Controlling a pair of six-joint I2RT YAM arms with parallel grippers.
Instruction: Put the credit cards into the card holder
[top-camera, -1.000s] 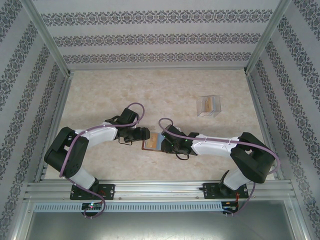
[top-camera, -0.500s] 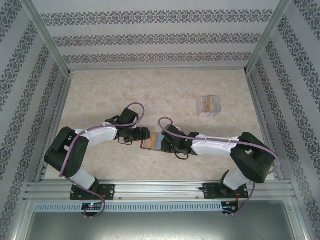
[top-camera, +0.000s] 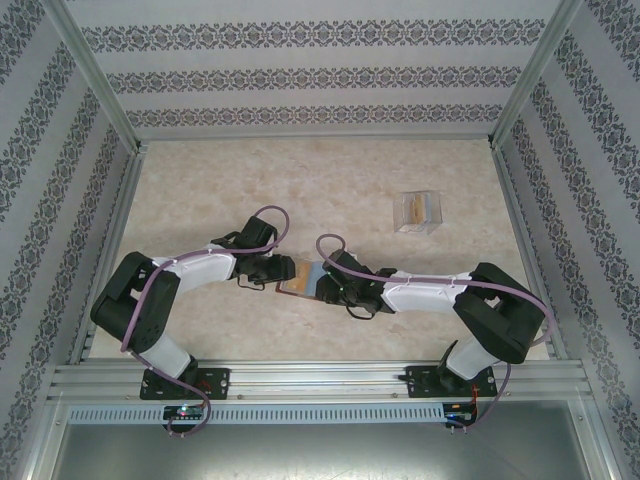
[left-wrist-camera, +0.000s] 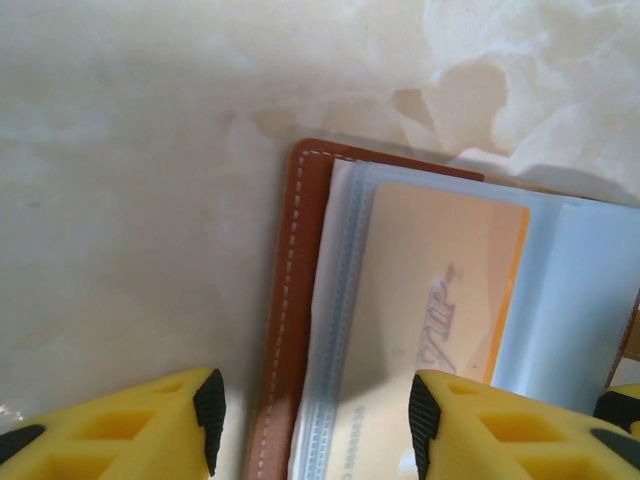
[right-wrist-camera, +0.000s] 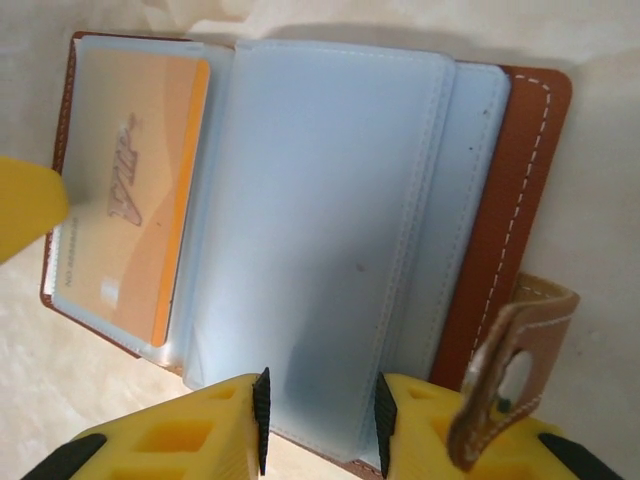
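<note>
The card holder (top-camera: 299, 279), a reddish-brown wallet, lies open on the table between both grippers, its pale clear sleeves (right-wrist-camera: 320, 220) fanned out. A yellow-orange credit card (right-wrist-camera: 130, 190) sits inside the leftmost sleeve and also appears as the card (left-wrist-camera: 440, 300) in the left wrist view. My left gripper (left-wrist-camera: 317, 432) is open, its fingers straddling the wallet's stitched brown edge (left-wrist-camera: 290, 300). My right gripper (right-wrist-camera: 321, 420) is open more narrowly, hovering at the near edge of the middle sleeves. The wallet's strap tab (right-wrist-camera: 510, 360) curls up beside the right finger.
A clear plastic box (top-camera: 418, 212) holding more cards stands at the back right of the marbled table (top-camera: 250, 190). Patterned walls and aluminium rails enclose the table on three sides.
The wallet has shifted slightly up and left. The left gripper has closed in over its left edge, and the right gripper has followed it.
</note>
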